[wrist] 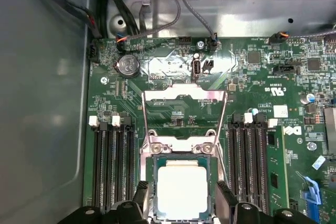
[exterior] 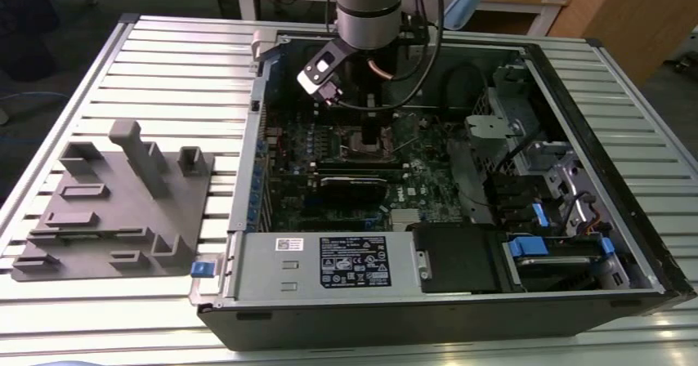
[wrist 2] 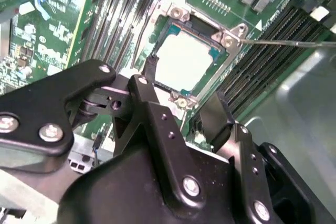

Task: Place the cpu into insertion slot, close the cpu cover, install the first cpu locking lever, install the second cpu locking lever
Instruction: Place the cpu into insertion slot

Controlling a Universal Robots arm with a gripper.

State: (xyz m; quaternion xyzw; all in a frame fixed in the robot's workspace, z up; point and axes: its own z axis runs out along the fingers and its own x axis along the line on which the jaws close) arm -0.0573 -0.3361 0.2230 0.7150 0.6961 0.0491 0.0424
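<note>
The cpu [wrist: 184, 190] lies flat in the slot [wrist 2: 169, 22], silver face up. In both wrist views it sits square inside the slot's rim. The cover [wrist: 184, 95] is swung up and off the slot on its hinge, and the green board [wrist: 294, 182] shows through its window. The gripper [wrist: 182, 195] hangs right over the slot with its jaws spread. One black finger [wrist: 142, 191] is at each side of the cpu, just outside its edges. I cannot tell if the fingers touch it.

In the second wrist view a thin wire lever [wrist 2: 283, 42] runs out from one corner of the slot. Black memory sockets [wrist: 113, 166] flank the slot on both sides. A coin cell [wrist: 127, 65] sits on the board beyond the cover.

In the exterior view the slot lies inside an open case [exterior: 458, 301] on a slatted table [exterior: 163, 64]. A grey fixture [exterior: 114, 207] stands close beside the case, at the exterior view's left.
</note>
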